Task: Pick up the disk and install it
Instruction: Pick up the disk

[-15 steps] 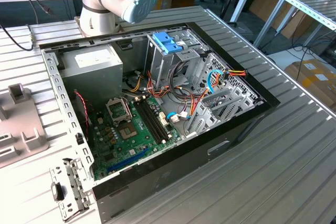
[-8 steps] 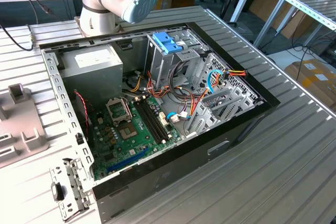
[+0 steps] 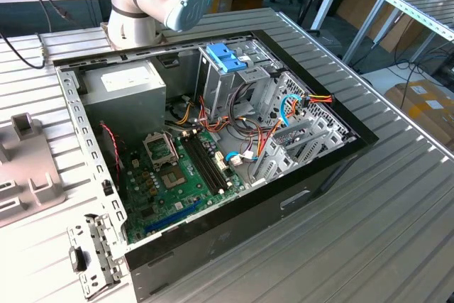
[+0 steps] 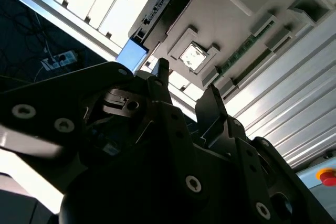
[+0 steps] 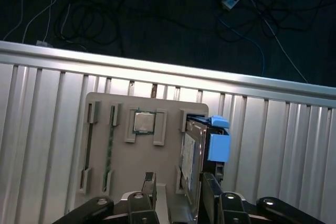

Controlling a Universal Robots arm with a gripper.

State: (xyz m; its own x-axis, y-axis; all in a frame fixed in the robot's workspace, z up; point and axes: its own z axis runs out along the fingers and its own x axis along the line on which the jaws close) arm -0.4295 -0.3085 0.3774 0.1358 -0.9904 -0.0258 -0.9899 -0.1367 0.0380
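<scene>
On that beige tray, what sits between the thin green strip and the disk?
A square silver chip, in its own pocket, lies between the green strip and the disk; the first wrist view shows it.

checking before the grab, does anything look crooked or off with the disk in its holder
Nothing stands out. The dark rectangular disk with blue plastic rails stands on edge, squarely in a slot of the grey plastic tray, with the open hand close by.

Disk on edge in tray

Hand pointing down, fingers apart
</scene>
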